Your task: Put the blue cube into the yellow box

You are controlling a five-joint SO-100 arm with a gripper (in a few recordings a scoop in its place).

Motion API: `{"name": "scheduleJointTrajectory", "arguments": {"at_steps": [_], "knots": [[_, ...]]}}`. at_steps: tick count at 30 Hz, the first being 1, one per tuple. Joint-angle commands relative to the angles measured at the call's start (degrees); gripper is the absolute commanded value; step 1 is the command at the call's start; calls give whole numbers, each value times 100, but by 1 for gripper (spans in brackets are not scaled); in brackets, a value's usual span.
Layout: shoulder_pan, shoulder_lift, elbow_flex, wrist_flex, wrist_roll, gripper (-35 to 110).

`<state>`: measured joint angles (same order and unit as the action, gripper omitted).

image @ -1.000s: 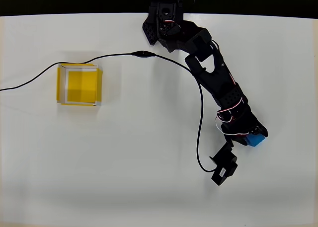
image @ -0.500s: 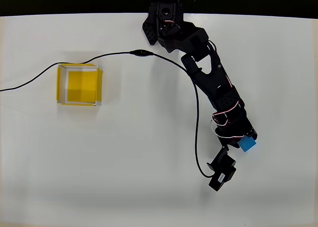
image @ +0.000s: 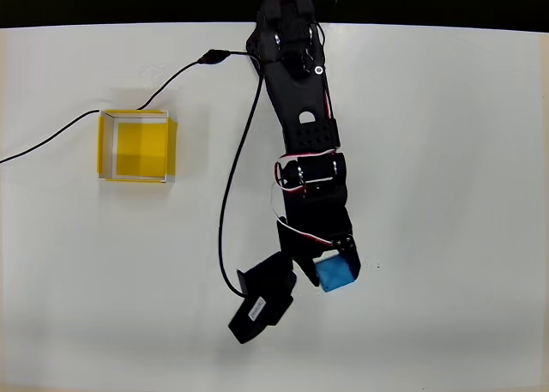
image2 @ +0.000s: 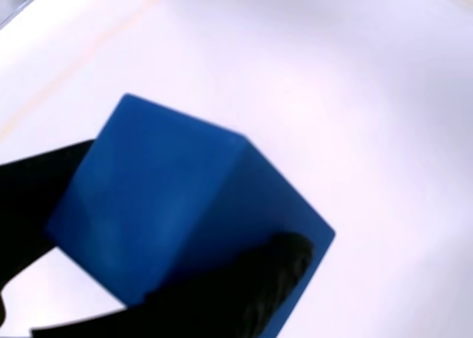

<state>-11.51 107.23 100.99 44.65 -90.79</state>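
- While the black arm [image: 304,135] stretches down the white desk [image: 463,152] in the overhead view, its tool [image: 330,268] clamps the blue cube [image: 334,274], dark fingers [image2: 244,286] pressed against its sides in the wrist view.
- The yellow box [image: 137,146] sits well apart, up and to the left, open and empty, beside a black cable [image: 51,139].
- The carry step appears in hand; the next move likely calls for swinging left until the cube hangs over the box, then opening.
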Motion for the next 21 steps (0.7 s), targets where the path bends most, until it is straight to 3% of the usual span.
{"name": "scheduleJointTrajectory", "arguments": {"at_steps": [1,12,21], "knots": [[932,1564,352,387,-211,16],[3876,2610,1898,501,-747,15],[5423,2593,2505,-158,-1090,15]]}}
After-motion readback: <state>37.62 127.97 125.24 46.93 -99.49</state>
